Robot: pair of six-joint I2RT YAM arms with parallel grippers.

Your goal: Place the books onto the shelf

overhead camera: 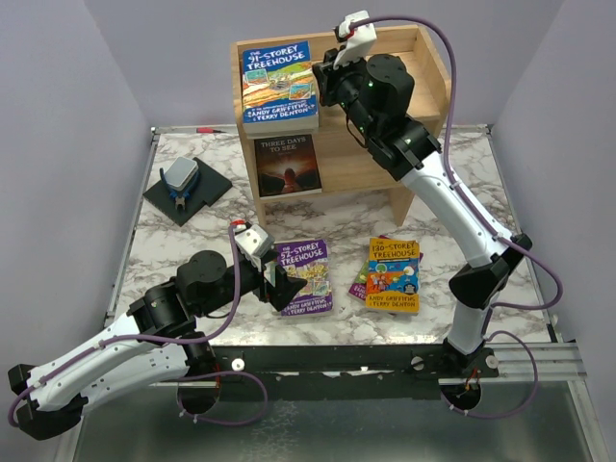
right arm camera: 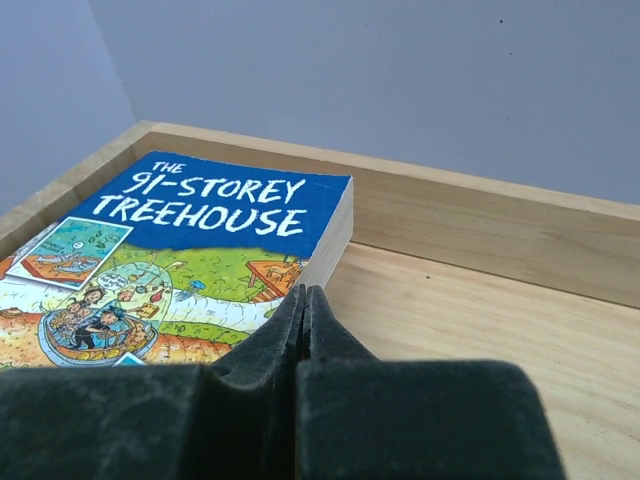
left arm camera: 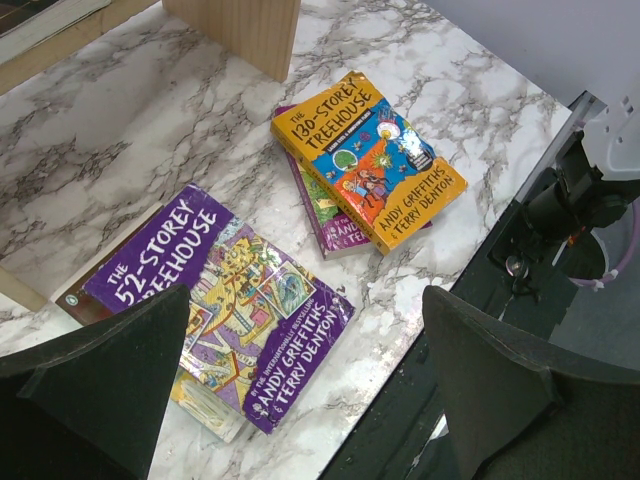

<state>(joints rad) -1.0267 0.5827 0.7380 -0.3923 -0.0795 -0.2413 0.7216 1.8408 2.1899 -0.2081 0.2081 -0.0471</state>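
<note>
Four Treehouse books: "91-Storey" (overhead camera: pixel 278 82) on shelf (overhead camera: pixel 402 204) top; on table (overhead camera: pixel 183 245), "52-Storey" (left arm camera: pixel 215 300) and "130-Storey" (left arm camera: pixel 368 158) atop a purple book (left arm camera: pixel 335 228). One "Three Days to See" (overhead camera: pixel 287 164), lower tier. Left gripper (left arm camera: pixel 305 310) spread above "52-Storey"; right gripper (right arm camera: pixel 303 300) pressed together beside "91-Storey".

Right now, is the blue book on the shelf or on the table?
On the shelf. The blue book lies flat on the top tier, inside the raised wooden rim.
</note>
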